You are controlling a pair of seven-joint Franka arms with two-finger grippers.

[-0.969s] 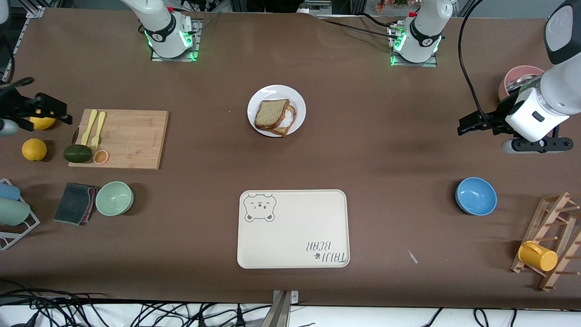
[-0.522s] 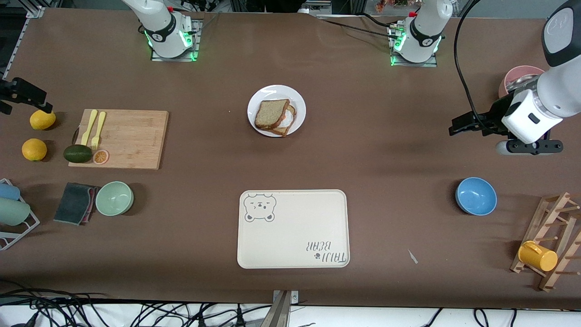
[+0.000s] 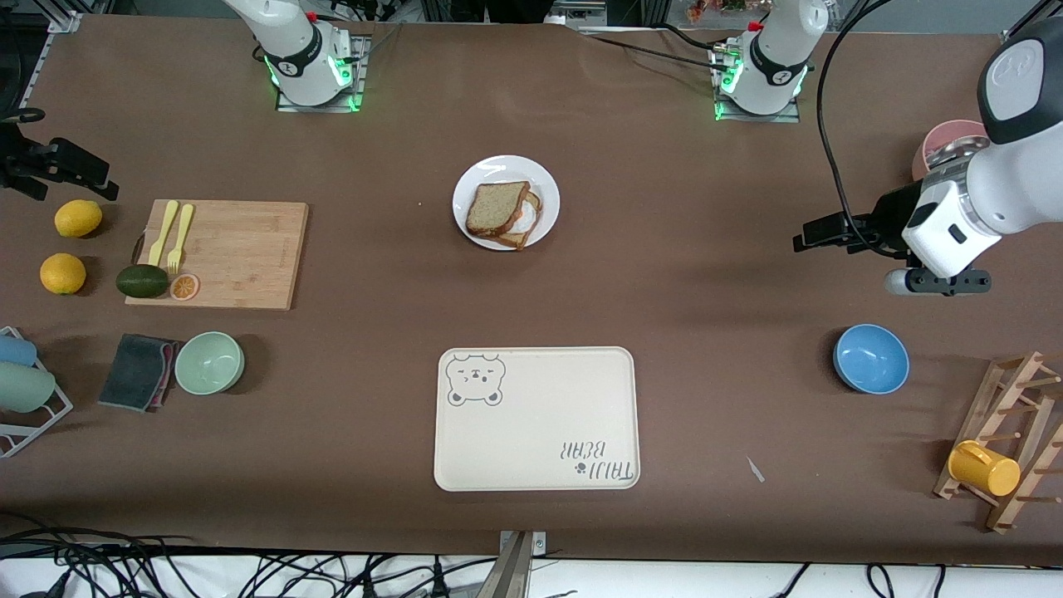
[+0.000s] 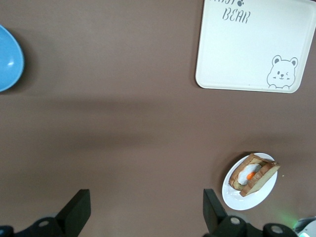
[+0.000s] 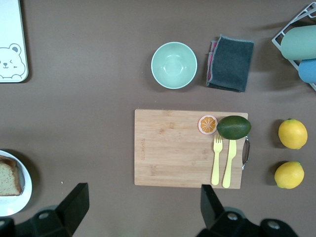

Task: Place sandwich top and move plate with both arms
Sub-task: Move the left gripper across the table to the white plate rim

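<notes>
The small white plate stands mid-table, between the arms' bases and the tray. On it the sandwich top, a brown bread slice, lies askew over a toast with fried egg. The left wrist view shows the plate and the sandwich from the side, with the egg showing between the slices. My left gripper hangs open and empty over bare table toward the left arm's end, well apart from the plate; its jaws frame bare table. My right gripper is open and empty beside the lemons; below it is bare table.
A cream bear tray lies nearer the front camera than the plate. Toward the right arm's end: wooden board with fork, knife, avocado and orange slice, two lemons, green bowl, grey cloth. Toward the left arm's end: blue bowl, pink bowl, rack with yellow mug.
The left gripper has drifted in over the table toward the plate. The right gripper has shifted off the lemon it partly covered. Plate and sandwich have not moved.
</notes>
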